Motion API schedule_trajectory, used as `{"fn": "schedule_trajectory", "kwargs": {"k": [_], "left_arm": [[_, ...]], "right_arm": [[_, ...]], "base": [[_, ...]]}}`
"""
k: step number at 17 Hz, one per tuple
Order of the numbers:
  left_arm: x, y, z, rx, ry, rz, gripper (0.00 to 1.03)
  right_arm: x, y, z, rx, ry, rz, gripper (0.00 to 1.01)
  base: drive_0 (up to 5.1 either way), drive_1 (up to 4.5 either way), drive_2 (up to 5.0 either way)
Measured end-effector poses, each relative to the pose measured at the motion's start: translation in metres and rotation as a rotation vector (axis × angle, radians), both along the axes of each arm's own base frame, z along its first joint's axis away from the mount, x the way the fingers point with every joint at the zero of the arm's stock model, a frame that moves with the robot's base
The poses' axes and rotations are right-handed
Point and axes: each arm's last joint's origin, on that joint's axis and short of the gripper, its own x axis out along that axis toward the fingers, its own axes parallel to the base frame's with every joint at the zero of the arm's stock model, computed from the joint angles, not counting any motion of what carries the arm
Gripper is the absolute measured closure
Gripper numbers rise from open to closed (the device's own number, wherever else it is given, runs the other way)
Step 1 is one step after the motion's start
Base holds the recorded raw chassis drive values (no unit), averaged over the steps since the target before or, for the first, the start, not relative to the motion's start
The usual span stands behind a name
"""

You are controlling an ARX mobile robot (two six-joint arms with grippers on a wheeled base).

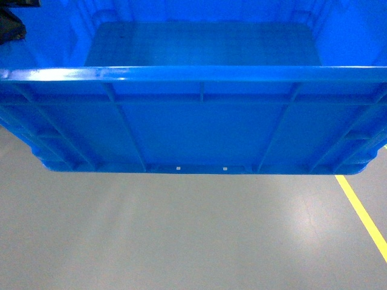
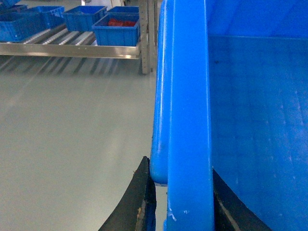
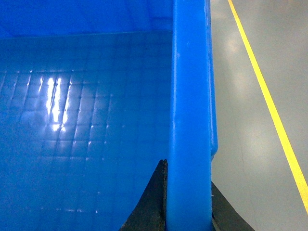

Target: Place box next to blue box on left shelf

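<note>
The box (image 1: 193,121) is a large open-topped bright blue crate with ribbed walls, held up off the grey floor and filling the upper half of the head view. My left gripper (image 2: 181,169) is shut on its left rim (image 2: 190,120), one black finger (image 2: 144,192) outside and one inside. My right gripper (image 3: 187,174) is shut on the right rim (image 3: 190,96) in the same way. The left shelf (image 2: 72,49), a grey roller rack, stands far off at the upper left of the left wrist view and carries several blue boxes, the nearest (image 2: 118,30) with red contents.
Bare grey floor (image 1: 181,229) lies under and in front of the box. A yellow floor line (image 1: 363,211) runs along the right side, also in the right wrist view as a yellow line (image 3: 269,106). A grey upright post (image 2: 144,38) ends the shelf.
</note>
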Motion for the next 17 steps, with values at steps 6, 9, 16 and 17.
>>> {"fn": "schedule_trajectory", "kwargs": {"k": [6, 9, 16, 17], "left_arm": [[0.0, 0.0, 0.0, 0.0, 0.0, 0.0, 0.86], [0.0, 0.0, 0.0001, 0.0, -0.002, 0.0, 0.86], [-0.0001, 0.0, -0.0003, 0.001, 0.002, 0.0, 0.86], [0.0001, 0.0, 0.0004, -0.001, -0.006, 0.0, 0.86]], "right_arm": [[0.0, 0.0, 0.0, 0.0, 0.0, 0.0, 0.93], [0.0, 0.0, 0.0, 0.001, 0.0, 0.0, 0.93], [0.0, 0.0, -0.0001, 0.0, 0.002, 0.0, 0.93], [0.0001, 0.0, 0.0005, 0.001, -0.005, 0.0, 0.93]], "base": [[-0.1, 4.2, -4.4], [-0.1, 4.2, -4.4], [-0.1, 4.2, -4.4], [-0.1, 4.2, -4.4]]}}
